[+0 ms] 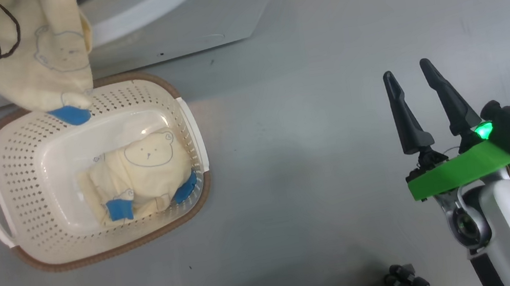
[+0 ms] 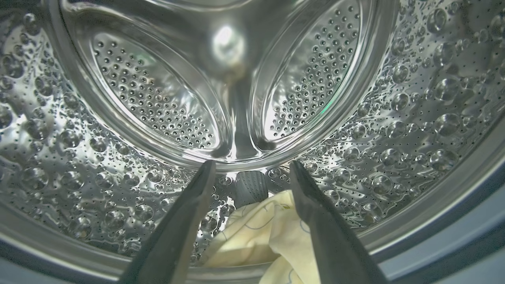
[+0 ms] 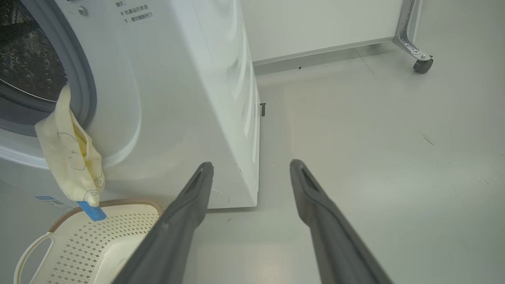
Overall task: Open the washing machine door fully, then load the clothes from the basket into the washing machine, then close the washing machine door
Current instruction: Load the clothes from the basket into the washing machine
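The left end effector is spread inside the drum; the right end effector is spread too. The garment hung over the gasket should be regripped and carried deeper.

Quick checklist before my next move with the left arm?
1. The left gripper open inside the drum: ok.
2. The hanging garment fully inside the washing machine: not ok, it drapes over the gasket, down toward the basket.
3. The basket emptied: not ok, a folded garment lies in it.
4. The right gripper open, empty: ok.
5. The washing machine door fully open: cannot tell.
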You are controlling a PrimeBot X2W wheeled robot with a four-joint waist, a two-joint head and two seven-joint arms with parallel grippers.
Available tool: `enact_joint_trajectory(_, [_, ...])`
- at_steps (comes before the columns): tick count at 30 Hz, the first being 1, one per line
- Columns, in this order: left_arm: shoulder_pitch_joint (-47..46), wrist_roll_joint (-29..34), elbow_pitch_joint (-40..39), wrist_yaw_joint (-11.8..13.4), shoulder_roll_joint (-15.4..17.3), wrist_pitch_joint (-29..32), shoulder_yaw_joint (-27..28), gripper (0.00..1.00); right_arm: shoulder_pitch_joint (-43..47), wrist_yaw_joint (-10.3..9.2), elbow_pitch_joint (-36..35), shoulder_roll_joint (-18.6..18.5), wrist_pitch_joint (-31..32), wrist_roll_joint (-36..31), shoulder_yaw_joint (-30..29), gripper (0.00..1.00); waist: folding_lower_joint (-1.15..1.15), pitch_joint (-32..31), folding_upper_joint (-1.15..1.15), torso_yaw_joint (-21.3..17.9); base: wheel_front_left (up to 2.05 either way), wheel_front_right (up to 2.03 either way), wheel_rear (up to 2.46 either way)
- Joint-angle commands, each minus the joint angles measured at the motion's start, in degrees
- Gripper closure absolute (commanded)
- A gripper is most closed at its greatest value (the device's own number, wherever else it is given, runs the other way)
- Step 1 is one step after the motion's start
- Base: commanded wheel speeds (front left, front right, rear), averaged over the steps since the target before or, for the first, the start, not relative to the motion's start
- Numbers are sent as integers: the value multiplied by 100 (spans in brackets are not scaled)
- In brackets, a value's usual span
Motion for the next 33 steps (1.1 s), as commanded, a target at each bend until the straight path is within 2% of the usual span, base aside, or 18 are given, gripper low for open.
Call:
enact_joint_trajectory(1, [-13,-35,-224,18,186,-58,114,0,-15,0,-188,-13,-53,-40,69,0,0,-146,0,101,0,0,0])
enact_joint_trajectory(10, [1130,-169,-1060,110,177,-81,310,0,113,0,-215,-71,-53,-143,-125,0,0,-902,0,398,0,0,0])
enact_joint_trajectory(22, [3234,-276,-2763,448,482,-74,545,0,759,0,-273,-122,-53,-231,-298,0,0,-2070,0,737,0,0,0])
enact_joint_trajectory(33, [5613,-398,-4401,1028,778,46,654,0,1298,0,-362,-188,-41,-285,-271,0,0,-2813,0,800,0,0,0])
